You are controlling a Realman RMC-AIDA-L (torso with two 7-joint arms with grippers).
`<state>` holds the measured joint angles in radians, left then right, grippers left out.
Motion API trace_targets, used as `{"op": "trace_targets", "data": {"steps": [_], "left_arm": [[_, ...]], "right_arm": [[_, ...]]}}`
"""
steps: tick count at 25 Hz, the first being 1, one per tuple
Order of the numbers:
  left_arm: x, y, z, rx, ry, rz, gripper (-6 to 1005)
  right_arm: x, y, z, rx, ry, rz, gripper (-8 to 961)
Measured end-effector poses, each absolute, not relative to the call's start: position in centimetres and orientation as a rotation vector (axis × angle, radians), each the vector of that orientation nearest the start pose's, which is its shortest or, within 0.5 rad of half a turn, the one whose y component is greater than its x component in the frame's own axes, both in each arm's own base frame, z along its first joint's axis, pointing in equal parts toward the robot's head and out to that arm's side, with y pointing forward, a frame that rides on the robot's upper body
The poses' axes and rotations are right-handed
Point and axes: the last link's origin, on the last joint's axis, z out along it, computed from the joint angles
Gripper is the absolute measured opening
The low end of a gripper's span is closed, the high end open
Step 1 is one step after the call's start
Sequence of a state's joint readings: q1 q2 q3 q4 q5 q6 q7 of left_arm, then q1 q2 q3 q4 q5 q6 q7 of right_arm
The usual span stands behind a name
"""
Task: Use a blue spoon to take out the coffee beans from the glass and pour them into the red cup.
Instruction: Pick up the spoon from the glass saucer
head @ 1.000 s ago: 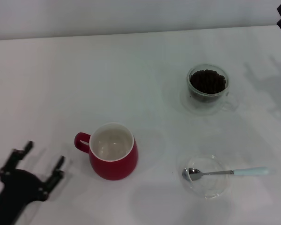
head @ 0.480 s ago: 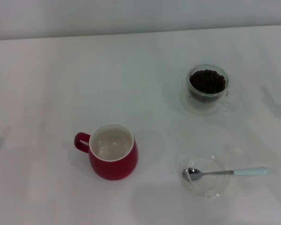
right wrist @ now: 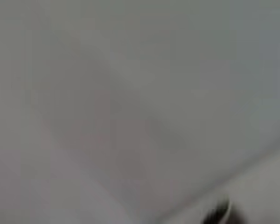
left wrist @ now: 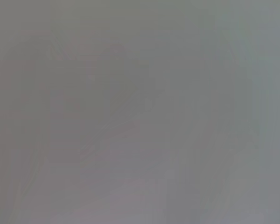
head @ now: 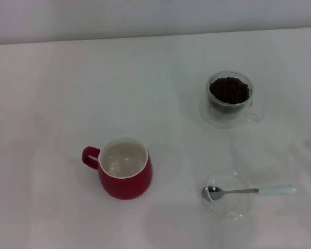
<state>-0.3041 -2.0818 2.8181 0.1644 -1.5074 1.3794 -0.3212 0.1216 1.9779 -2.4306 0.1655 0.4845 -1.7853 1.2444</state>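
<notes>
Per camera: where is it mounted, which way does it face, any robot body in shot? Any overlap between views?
Head view: on the head, looking forward and down at the table with the red cup, the glass of coffee beans and the blue spoon lying across a clear dish; no arm clearly shows.
Left wrist view: on the left wrist; featureless grey, no fingers.
Right wrist view: on the right wrist; pale blur, one unidentifiable dark edge.
Shared: nothing recognisable.

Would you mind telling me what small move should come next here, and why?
Probably bring the right end effector toward the blue spoon's handle. It lies untouched across the shallow dish on the robot's right, the glass is full of beans, and the red cup is empty.
</notes>
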Motion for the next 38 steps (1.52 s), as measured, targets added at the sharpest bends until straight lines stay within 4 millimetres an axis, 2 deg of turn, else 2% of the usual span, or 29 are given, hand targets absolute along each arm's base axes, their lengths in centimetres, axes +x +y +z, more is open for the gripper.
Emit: {"op": "trace_targets", "data": {"steps": [5,10,21,33,38], "left_arm": [[-35.4,29.0,0.4,-1.35,-0.7,-0.859,792],[-34.9,29.9,0.4,-1.365,-0.68,-0.852,792],[-35.3,30.2,1.0,-1.316,-0.696,-0.845,792],[-35.5,30.5,1.0,-1.323,-0.702,-0.827,792],[-35.4,30.6,1.0,-1.323,-0.702,-0.828,792]], "right_arm": [[38.7,14.5,2.0,-1.857,1.419,1.215,868],[39.2,14.5,0.8,-1.86,1.482,1.137,869],[40.1,15.4,0.0,-1.875,1.594,1.033,869],[39.8,14.9,0.2,-1.951,1.652,1.024,868],[39.8,14.9,0.3,-1.959,1.668,1.021,817]]}}
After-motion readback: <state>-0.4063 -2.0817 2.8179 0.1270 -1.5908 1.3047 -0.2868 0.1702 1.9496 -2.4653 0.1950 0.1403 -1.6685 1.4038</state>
